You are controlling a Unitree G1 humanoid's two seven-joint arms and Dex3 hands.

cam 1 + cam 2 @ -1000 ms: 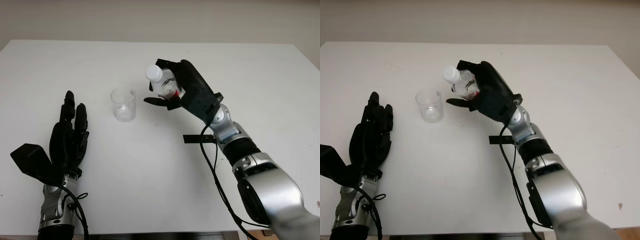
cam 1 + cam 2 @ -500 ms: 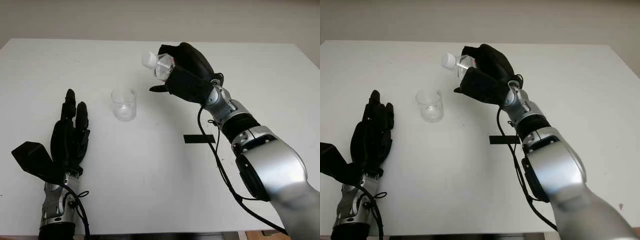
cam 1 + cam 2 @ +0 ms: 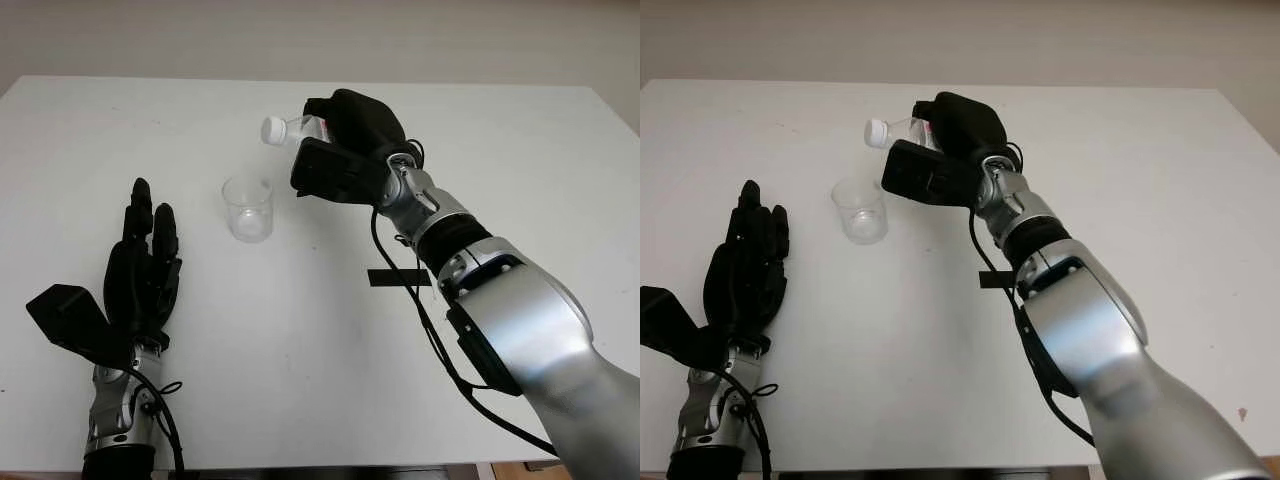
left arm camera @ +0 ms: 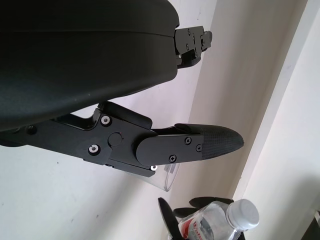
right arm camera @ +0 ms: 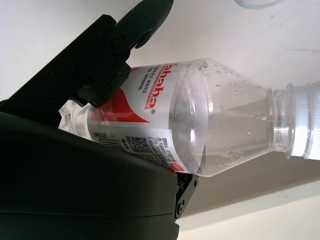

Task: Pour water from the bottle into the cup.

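A small clear plastic bottle point(image 3: 296, 128) with a white cap point(image 3: 271, 130) and a red-and-white label point(image 5: 142, 102) is held in my right hand point(image 3: 345, 150), whose fingers are shut around its body. The bottle lies nearly level above the table, cap still on and pointing left, a little above and to the right of the cup. The clear plastic cup point(image 3: 247, 208) stands upright on the white table point(image 3: 320, 330). My left hand point(image 3: 143, 270) is open at the near left, away from the cup.
A short strip of black tape point(image 3: 398, 277) is stuck to the table right of centre, under my right forearm. The table's far edge point(image 3: 150, 79) meets a pale wall.
My right hand has rolled, tipping the bottle to nearly level, and carried its cap leftward towards the cup. Neither the left hand nor the cup has moved.
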